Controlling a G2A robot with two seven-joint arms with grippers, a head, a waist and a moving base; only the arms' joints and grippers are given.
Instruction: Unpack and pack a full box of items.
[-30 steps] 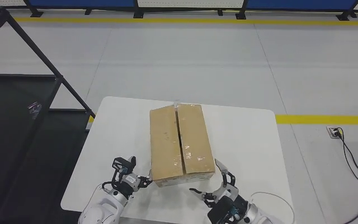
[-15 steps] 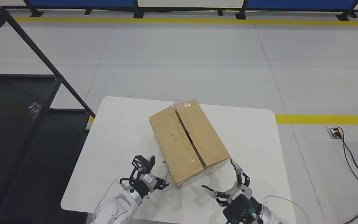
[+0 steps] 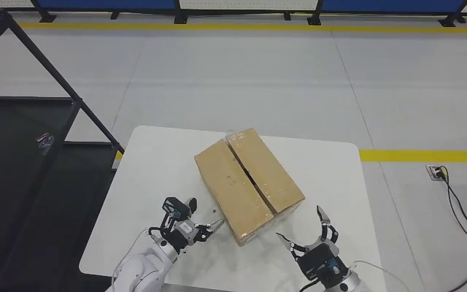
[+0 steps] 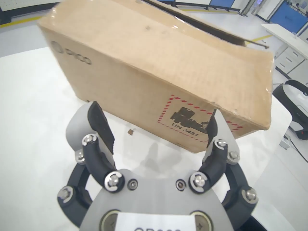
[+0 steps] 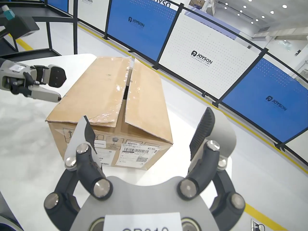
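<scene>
Unpacking seemingly hadn't begun. Left gripper (image 3: 213, 223) at box's (image 3: 248, 186) 7 o'clock, right gripper (image 3: 298, 223) at 5, both spread empty. Next: part flaps (image 5: 125, 90).

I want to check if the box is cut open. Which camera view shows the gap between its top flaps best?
The right wrist view: the gap lies open and dark along the top of the box. In the top view it is a thin line. The left wrist view shows mainly one top flap and the side of the box.
</scene>
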